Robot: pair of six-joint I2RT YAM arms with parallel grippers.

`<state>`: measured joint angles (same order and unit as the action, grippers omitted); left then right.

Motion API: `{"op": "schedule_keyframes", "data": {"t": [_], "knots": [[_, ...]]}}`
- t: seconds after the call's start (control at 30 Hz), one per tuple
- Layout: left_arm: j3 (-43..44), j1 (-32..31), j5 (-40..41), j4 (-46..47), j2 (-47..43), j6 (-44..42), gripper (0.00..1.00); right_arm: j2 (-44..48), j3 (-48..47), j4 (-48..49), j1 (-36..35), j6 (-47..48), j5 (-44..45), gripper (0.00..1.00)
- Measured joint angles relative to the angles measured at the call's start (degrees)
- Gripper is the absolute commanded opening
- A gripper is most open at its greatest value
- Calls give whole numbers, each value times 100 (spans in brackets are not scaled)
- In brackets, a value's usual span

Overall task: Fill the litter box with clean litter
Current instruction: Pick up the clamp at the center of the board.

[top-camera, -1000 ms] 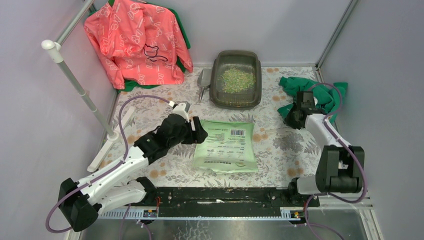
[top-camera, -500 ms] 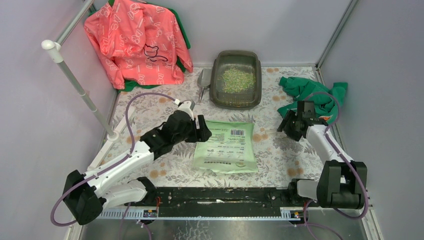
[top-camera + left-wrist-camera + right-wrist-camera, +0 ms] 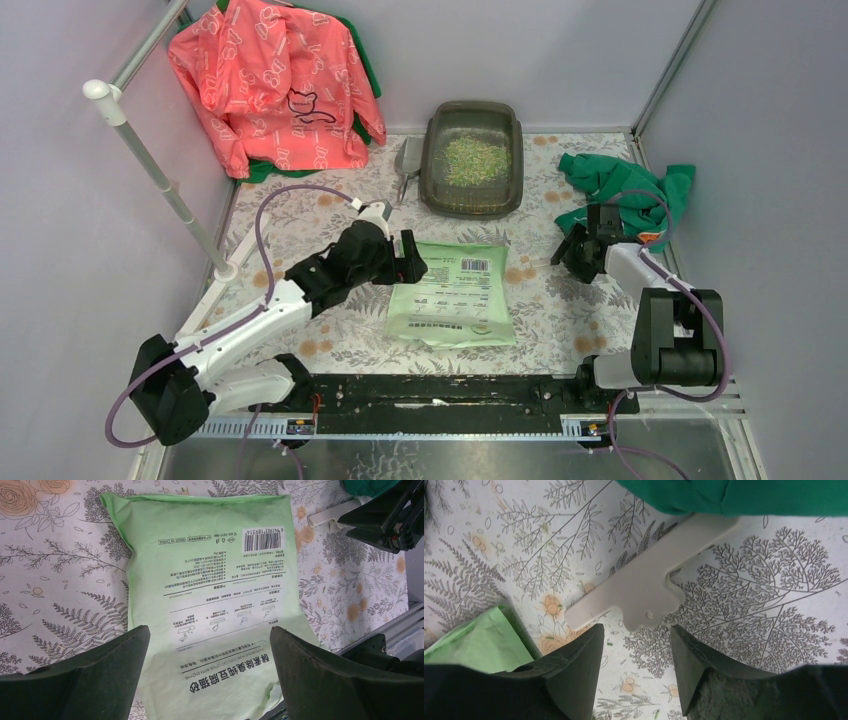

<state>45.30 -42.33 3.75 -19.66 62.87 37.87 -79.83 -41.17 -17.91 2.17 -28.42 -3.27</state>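
Observation:
The dark litter box [image 3: 436,180] stands at the back of the table with a heap of clean litter [image 3: 476,160] in it. A light green printed bag [image 3: 452,292] lies flat in the middle. My left gripper [image 3: 412,262] is open at the bag's upper left edge. In the left wrist view its jaws spread wide over the bag [image 3: 210,570], holding nothing [image 3: 210,632]. My right gripper [image 3: 572,255] is open to the right of the bag. It hovers just short of a flat white plastic piece [image 3: 649,592], gripping nothing [image 3: 636,630].
A grey scoop [image 3: 408,165] lies left of the litter box. A green cloth [image 3: 625,185] is bunched at the right, and a pink jacket [image 3: 275,85] hangs at the back left. A white pole [image 3: 160,175] leans along the left side. The bag's corner [image 3: 479,642] shows beside the right fingers.
My left gripper has stayed at the bag's edge and opened wider. My right gripper has drawn back from the green cloth toward the near left and has opened.

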Motion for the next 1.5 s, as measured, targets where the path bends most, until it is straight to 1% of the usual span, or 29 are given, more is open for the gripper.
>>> {"op": "schedule_keyframes", "data": {"t": [0.2,0.47,0.63,0.77,0.9,1.13,1.33,1.5], "knots": [[0,0,15,33,107,-2,99,-299,2,339,0,-162,92,41],[0,0,11,92,315,-4,99,-291,42,789,2,-313,109,11],[0,0,11,87,378,-7,99,-98,52,811,0,-243,70,0],[0,0,13,85,376,-7,99,330,192,693,2,-105,-13,0],[0,0,7,85,376,-13,99,988,321,295,0,15,-302,0],[0,0,-245,216,393,-57,99,2159,299,-153,0,55,-1178,0],[-28,0,-686,555,234,-55,99,2492,166,-269,-133,-153,-2299,0],[-317,0,-1189,1110,-116,-4,99,2573,94,-57,-516,-496,-3047,0]]}}
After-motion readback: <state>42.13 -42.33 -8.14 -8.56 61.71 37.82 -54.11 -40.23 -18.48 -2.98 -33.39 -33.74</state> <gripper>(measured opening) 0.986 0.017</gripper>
